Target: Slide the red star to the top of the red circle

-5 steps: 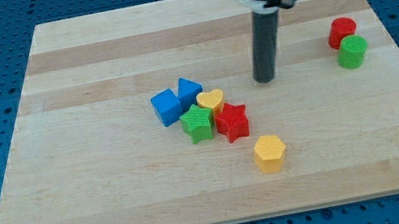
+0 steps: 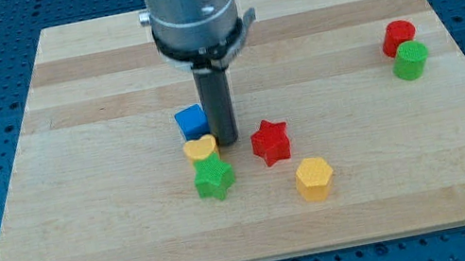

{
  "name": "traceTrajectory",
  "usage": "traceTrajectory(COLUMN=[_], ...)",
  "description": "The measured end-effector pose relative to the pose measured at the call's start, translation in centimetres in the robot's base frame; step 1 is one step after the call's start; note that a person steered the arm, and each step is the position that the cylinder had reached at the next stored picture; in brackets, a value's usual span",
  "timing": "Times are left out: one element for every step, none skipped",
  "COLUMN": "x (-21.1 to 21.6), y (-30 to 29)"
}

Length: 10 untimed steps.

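The red star (image 2: 270, 141) lies near the board's middle. The red circle (image 2: 398, 36) sits far off at the view's right, touching a green block (image 2: 410, 60) just below it. My tip (image 2: 227, 140) rests on the board just left of the red star, with a small gap between them. It stands right beside the yellow heart (image 2: 200, 148), which lies at its left. A blue block (image 2: 192, 121) sits up-left of the tip, partly hidden by the rod.
A green star (image 2: 213, 178) lies below the yellow heart. A yellow hexagon (image 2: 314, 178) lies below-right of the red star. The wooden board (image 2: 115, 228) ends near the red circle at the view's right edge.
My tip moved left and down, from above-right of the cluster into it. The yellow heart and green star were pushed down-left. The red star now stands apart. One blue block is hidden.
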<state>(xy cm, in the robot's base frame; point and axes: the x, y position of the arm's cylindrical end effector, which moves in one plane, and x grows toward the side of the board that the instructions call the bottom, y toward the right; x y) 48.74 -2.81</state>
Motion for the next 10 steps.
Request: traceTrajectory(x=[2.6,1.0,-3.1,-5.8,-5.8,-5.2,-0.2,3.9,0.6,-2.0], y=[1.1,6.7,11.9,15.2,13.9,12.5,12.1,14.3,14.8,15.0])
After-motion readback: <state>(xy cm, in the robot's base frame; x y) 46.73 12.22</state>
